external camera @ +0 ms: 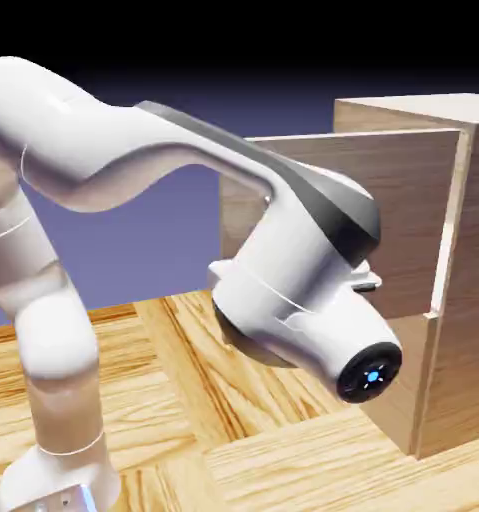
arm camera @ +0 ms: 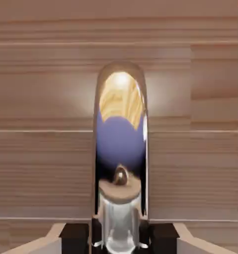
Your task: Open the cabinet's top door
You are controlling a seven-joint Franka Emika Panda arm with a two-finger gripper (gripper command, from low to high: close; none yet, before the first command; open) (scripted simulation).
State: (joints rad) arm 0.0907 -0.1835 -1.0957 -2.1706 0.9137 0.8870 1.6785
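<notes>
Hand view: gripper [arm camera: 119, 238] clamped tight on curved silver handle [arm camera: 120, 149] of top door [arm camera: 41, 168]. Exterior view: door swung ajar from cabinet [external camera: 478, 300], arm [external camera: 183, 170] in front.

The light-wood cabinet [external camera: 473, 290] stands on the worktop; its top door [external camera: 383, 210] is swung open, silver handle [arm camera: 121, 149] upright.
</notes>
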